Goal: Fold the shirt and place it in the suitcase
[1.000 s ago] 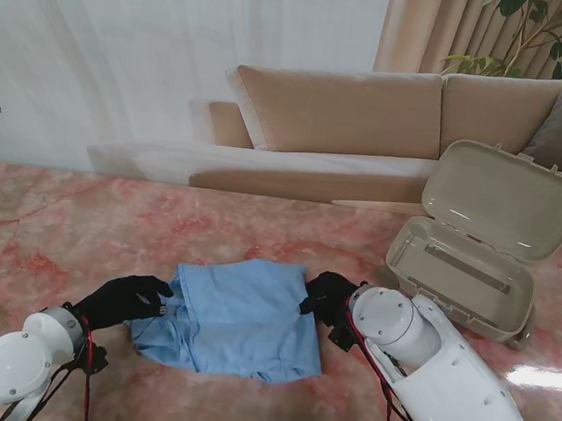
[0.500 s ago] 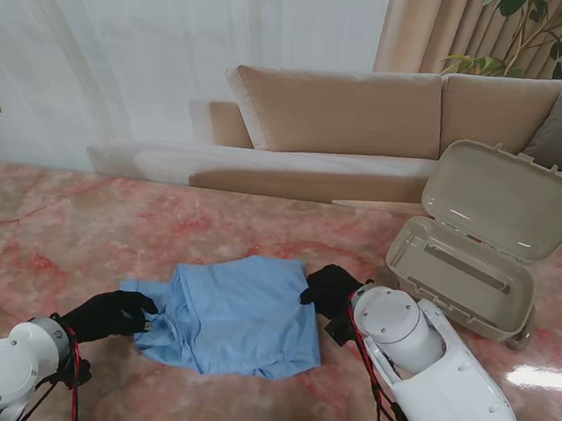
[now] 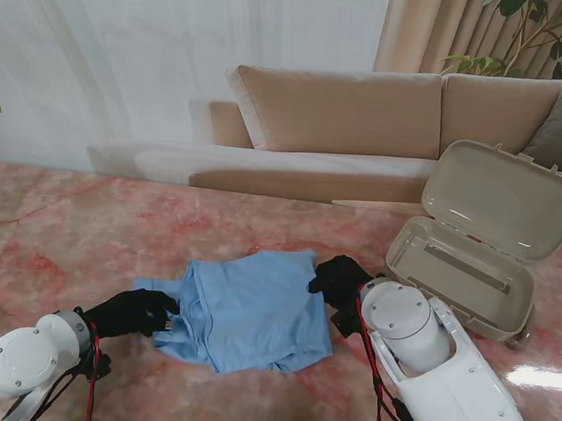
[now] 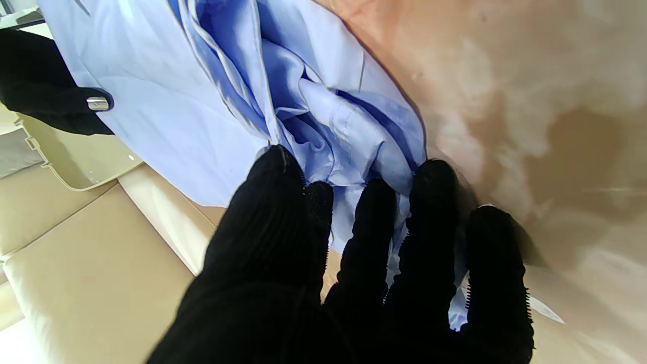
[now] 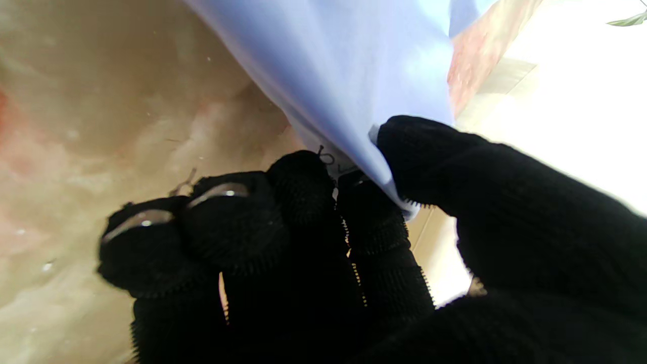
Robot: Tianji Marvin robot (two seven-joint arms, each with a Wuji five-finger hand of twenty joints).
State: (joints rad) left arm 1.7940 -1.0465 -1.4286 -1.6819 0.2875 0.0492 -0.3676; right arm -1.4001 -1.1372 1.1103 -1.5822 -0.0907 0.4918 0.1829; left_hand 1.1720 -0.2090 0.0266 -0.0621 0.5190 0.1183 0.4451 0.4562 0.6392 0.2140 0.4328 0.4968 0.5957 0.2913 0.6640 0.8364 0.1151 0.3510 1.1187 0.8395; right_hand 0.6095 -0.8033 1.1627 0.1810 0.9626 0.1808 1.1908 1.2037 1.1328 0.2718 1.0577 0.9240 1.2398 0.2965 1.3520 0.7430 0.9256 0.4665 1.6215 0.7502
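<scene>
The light blue shirt (image 3: 251, 308) lies bunched and partly folded on the marble table, its right edge raised off the surface. My left hand (image 3: 136, 311), in a black glove, rests part open against the crumpled left side of the shirt (image 4: 323, 116), thumb and fingertips on the fabric. At the shirt's far right corner, my right hand (image 3: 338, 277) pinches the edge of the shirt (image 5: 343, 65) between thumb and fingers (image 5: 303, 187). The beige suitcase (image 3: 460, 275) stands open to the right of that hand, lid tilted back.
The pink marble table (image 3: 57, 237) stretches to the left and far side. A beige sofa (image 3: 351, 117) runs behind the table, with a plant (image 3: 542, 27) at the back right. My right forearm (image 3: 434, 377) lies between the shirt and the suitcase.
Both hands have moved the shirt a little to the right, toward the suitcase. Its right edge has risen and the cloth has bunched more on the left.
</scene>
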